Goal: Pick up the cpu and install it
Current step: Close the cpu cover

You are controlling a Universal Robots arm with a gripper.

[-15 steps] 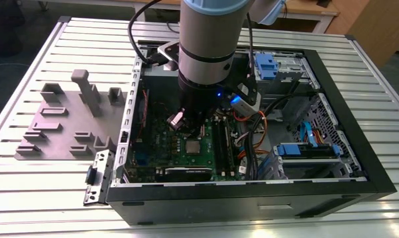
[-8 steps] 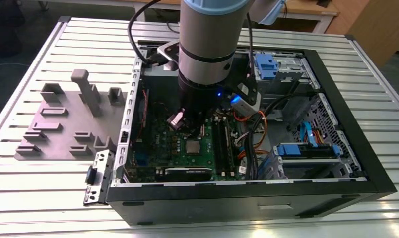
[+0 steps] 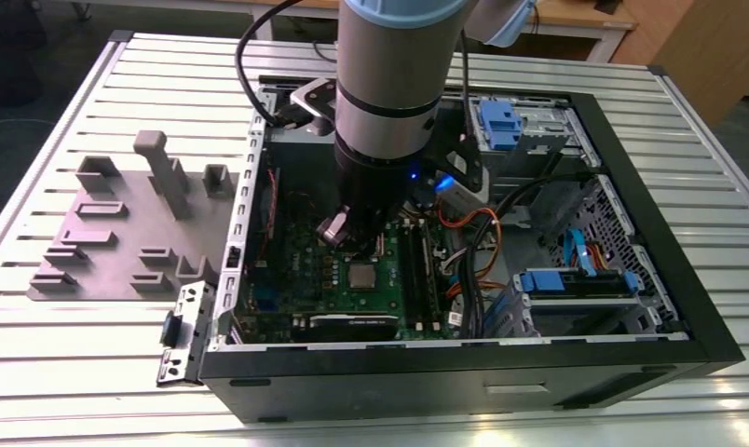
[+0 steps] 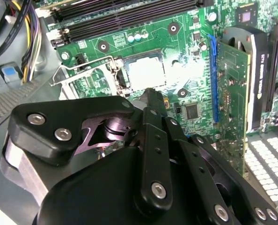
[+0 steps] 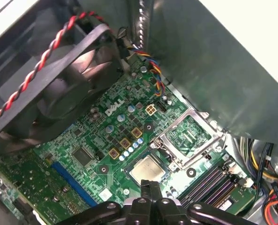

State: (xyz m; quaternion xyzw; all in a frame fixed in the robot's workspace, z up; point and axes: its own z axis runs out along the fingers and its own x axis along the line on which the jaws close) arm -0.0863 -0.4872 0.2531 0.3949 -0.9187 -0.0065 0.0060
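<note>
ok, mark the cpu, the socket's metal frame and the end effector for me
cpu (image 5: 148,169): first wrist view, middle of its silvery top.
socket frame (image 5: 175,123): first wrist view, on one metal side bar.
end effector (image 5: 150,186): first wrist view, at its black tip.

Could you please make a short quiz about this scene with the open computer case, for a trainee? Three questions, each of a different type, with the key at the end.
1. True or false: the cpu lies in the socket of the green board.
2. Choose one. The socket frame is:
A) swung open beside the cpu
B) closed flat over the cpu
C) lying on the table outside the case
3. Fill in: in both wrist views, the gripper is nearest to the ____.

Key: 1 true; 2 A; 3 cpu.
</note>
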